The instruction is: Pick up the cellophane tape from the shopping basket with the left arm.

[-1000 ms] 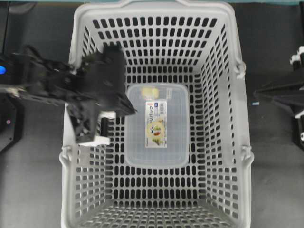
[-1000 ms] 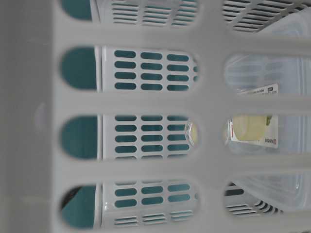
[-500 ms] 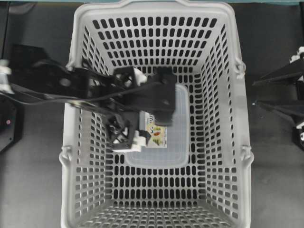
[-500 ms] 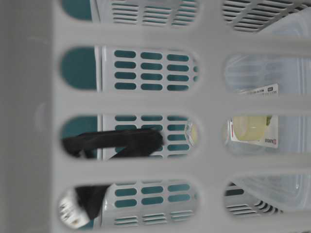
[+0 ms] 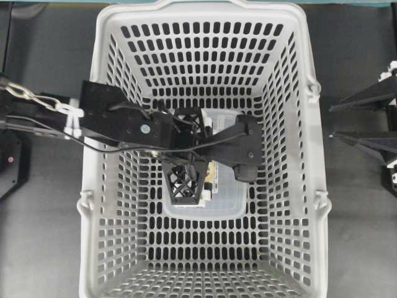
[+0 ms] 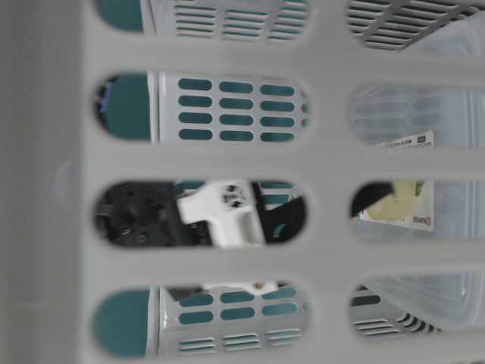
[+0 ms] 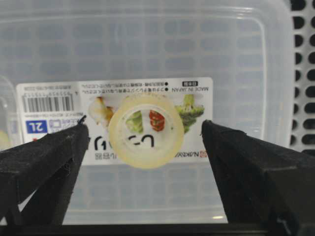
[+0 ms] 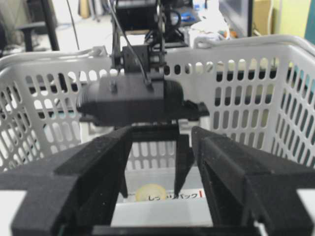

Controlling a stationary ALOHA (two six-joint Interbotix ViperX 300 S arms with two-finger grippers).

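The cellophane tape (image 7: 146,130) is a pale yellowish translucent ring lying flat on a clear plastic box (image 7: 147,44), over the box's white printed label. The box rests on the floor of the light-grey shopping basket (image 5: 99,124). My left gripper (image 7: 143,125) is open and points down, one black finger on each side of the ring, not touching it. In the overhead view the left gripper (image 5: 187,152) hides the ring. The ring also shows in the right wrist view (image 8: 150,191). My right gripper (image 5: 333,121) is open and empty outside the basket's right wall.
The clear box (image 5: 232,192) fills the middle of the basket floor. Slotted basket walls (image 8: 246,98) rise on all sides of the left gripper. A second yellowish item (image 7: 2,140) shows at one end of the box. The left arm crosses the basket's left rim (image 5: 87,133).
The left arm has swung from the basket's left rim into the basket and over the clear box, with the ring now between its open fingers. The right arm has stayed still.
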